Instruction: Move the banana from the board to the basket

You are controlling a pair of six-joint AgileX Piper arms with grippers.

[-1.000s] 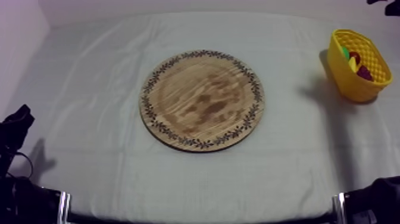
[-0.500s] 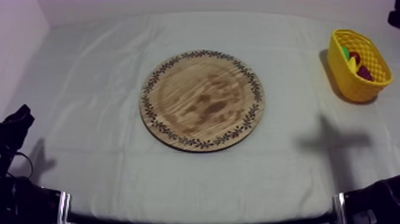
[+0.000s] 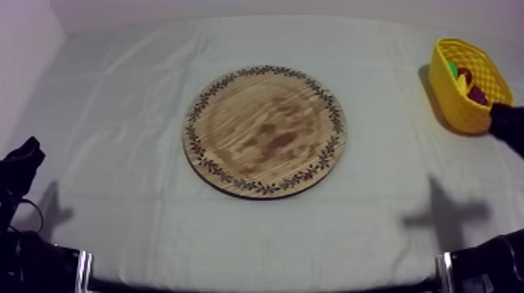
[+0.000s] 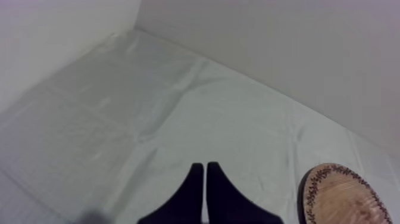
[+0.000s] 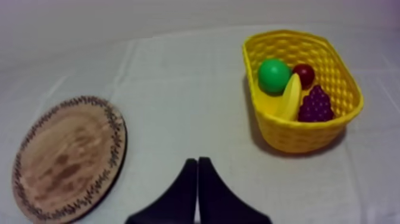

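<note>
Black R gripper [image 5: 197, 161]: fingers pressed together, nothing held. L gripper [image 4: 205, 168] likewise closed on nothing, over grey-white cloth [image 4: 119, 119]. Well off to the left of R gripper lies wooden board [image 5: 65, 158]. Nearer to R gripper, well apart from the board, yellow basket [image 5: 297, 134] holds banana [image 5: 291, 98], leaning betw. green fruit [image 5: 274, 75] (prob. the pear), small red fruit [image 5: 305, 74] and grapes [image 5: 315, 104].
</note>
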